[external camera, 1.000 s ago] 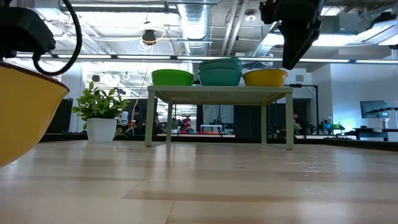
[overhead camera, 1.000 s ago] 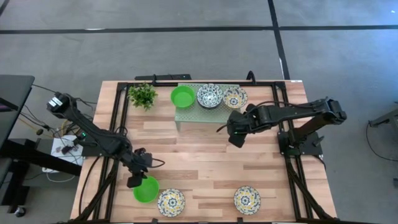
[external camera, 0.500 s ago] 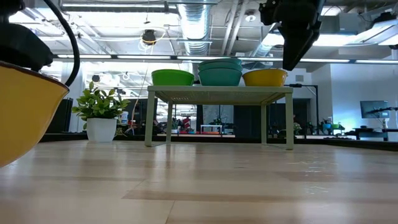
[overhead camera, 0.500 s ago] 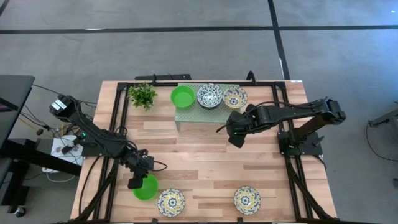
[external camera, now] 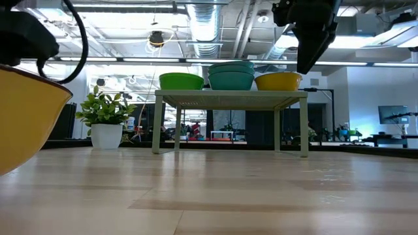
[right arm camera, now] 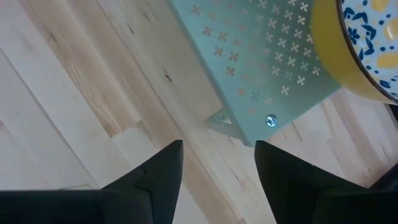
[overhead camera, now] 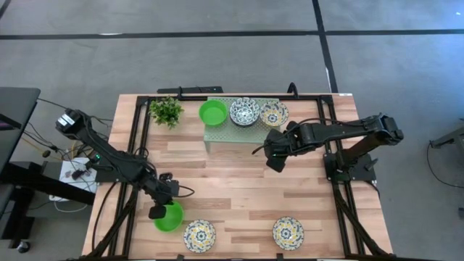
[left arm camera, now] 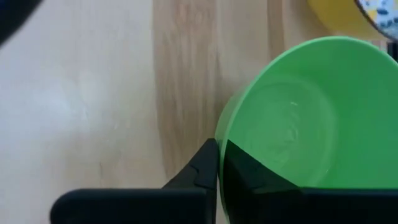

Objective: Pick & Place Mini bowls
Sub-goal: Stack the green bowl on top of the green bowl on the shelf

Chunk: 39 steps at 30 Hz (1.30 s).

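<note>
A plain green mini bowl (overhead camera: pixel 170 218) stands near the table's front left corner, and my left gripper (overhead camera: pixel 157 211) is shut on its rim. Two yellow-and-blue bowls (overhead camera: pixel 199 235) (overhead camera: pixel 288 233) sit along the near edge. The pale green rack (overhead camera: pixel 217 131) at the back carries a green bowl (overhead camera: pixel 212 112), a white-and-blue bowl (overhead camera: pixel 244 112) and a yellow-and-blue bowl (overhead camera: pixel 273 113). My right gripper (overhead camera: pixel 275 159) hangs open above the table, just off the rack's near right corner (right arm camera: pixel 249 127), with nothing between its fingers. My left gripper pinches the green bowl's rim (left arm camera: pixel 219 138) on the bowl's back side. One finger (left arm camera: pixel 249 174) is inside the bowl and the other (left arm camera: pixel 200 173) is outside its wall. The fingers come from above, slanting in from the table's left. Whether the bowl's base is still on the table I cannot tell.
A small potted plant (overhead camera: pixel 167 110) stands at the back left beside the rack. Black frame rails (overhead camera: pixel 138 145) run along the table's left and right sides. Bare wood (overhead camera: pixel 239 188) lies between the rack and the front bowls.
My left gripper has shut on the rim of the green bowl at the front left. The bowl stays about where it was. My right arm has kept still.
</note>
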### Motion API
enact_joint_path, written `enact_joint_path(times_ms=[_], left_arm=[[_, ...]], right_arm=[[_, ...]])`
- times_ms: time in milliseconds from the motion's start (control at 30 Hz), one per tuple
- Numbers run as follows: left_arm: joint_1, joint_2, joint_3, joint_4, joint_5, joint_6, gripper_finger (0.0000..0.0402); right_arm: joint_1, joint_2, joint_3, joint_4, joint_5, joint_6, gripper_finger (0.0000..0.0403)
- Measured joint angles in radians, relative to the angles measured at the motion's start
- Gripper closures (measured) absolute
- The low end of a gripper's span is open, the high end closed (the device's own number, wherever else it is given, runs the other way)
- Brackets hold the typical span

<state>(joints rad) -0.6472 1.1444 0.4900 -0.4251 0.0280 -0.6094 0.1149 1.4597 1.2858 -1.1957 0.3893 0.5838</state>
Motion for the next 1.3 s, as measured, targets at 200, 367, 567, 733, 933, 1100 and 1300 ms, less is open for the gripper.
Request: enact_joint_path(times_ms=[200, 367, 567, 733, 933, 1100, 1300], left_arm=[[0.032, -0.059, 0.011, -0.002, -0.119, -0.001, 0.0389], [0.117, -0.124, 0.05, -0.001, -0.164, 0.0, 0.0393], [0.237, -0.174, 0.089, -0.001, -0.189, 0.038, 0.0389], [0.33, -0.177, 0.133, -0.001, -0.25, 0.062, 0.0392], [0.436, -0.177, 0.199, -0.001, -0.305, 0.164, 0.0389], [0.508, -0.177, 0.267, 0.003, -0.472, 0.213, 0.0392], [0.621, -0.177, 0.319, 0.026, -0.53, 0.271, 0.0391]], right_arm=[[0.0, 0.0, 0.0, 0.0, 0.0, 0.0, 0.021], [0.0, 0.0, 0.0, 0.0, 0.0, 0.0, 0.0211], [0.0, 0.0, 0.0, 0.0, 0.0, 0.0, 0.0209], [0.0, 0.0, 0.0, 0.0, 0.001, 0.0, 0.0214], [0.0, 0.0, 0.0, 0.001, 0.002, 0.0, 0.0216], [0.0, 0.0, 0.0, 0.006, 0.003, 0.0, 0.0216], [0.0, 0.0, 0.0, 0.008, 0.003, 0.0, 0.022]])
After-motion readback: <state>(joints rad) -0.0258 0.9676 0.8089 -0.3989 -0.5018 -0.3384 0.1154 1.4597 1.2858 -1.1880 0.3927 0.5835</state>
